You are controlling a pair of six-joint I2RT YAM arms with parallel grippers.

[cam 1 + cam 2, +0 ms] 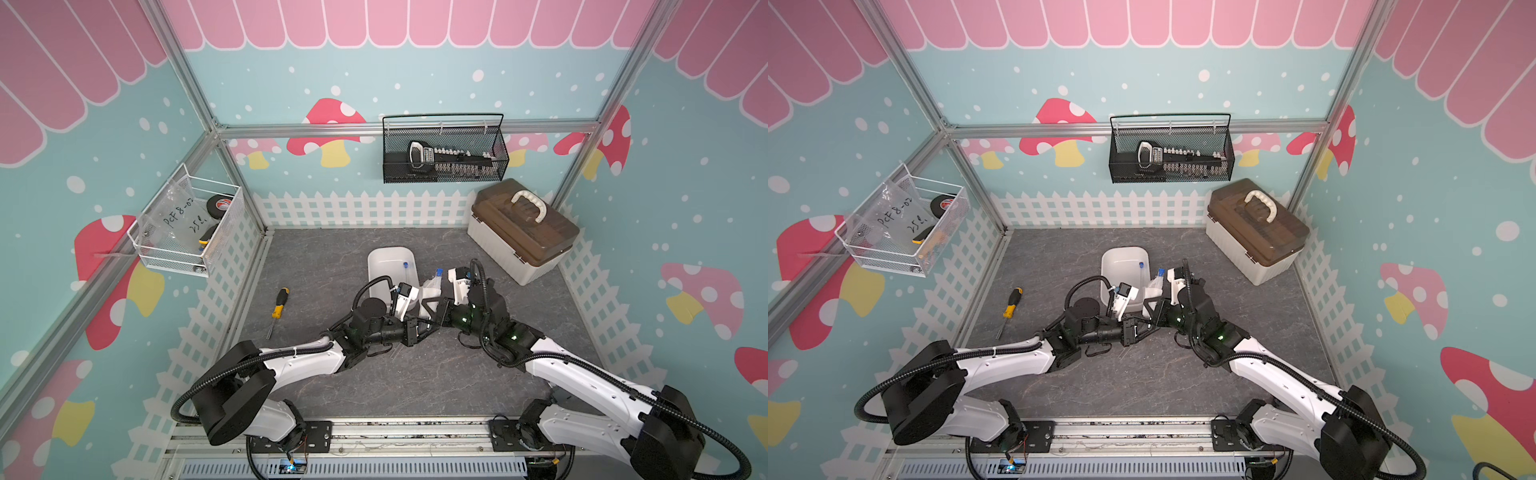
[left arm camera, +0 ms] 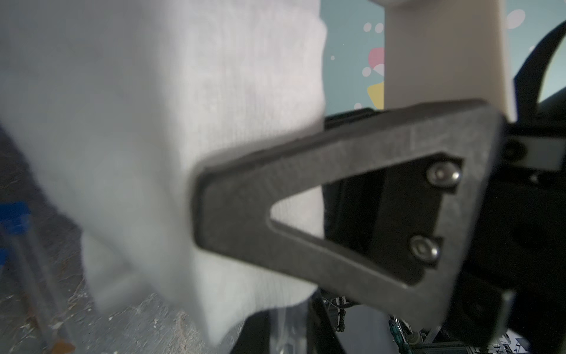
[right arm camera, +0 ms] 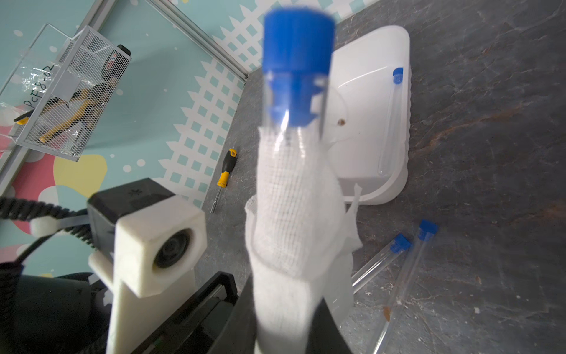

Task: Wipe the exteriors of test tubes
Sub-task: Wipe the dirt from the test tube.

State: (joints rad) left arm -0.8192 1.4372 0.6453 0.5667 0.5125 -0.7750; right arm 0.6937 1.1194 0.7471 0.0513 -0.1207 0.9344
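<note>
Tube (image 3: 284,122), cap (image 3: 298,61) outermost, is sticking out of the left gripper, which is clamping it. The grip point is clear of the cloth (image 3: 291,214). This tube is hovering above the mat (image 1: 415,382), just beside the tray (image 1: 382,257). Right gripper is pinching the cloth, jaws part open, and the cloth is wrapping the tube's middle. Second tube (image 3: 390,122) is lying inside the tray. Third tube (image 3: 376,263) and fourth tube (image 3: 404,285) are lying side by side on the mat. Screwdriver (image 1: 279,305) is lying well apart.
</note>
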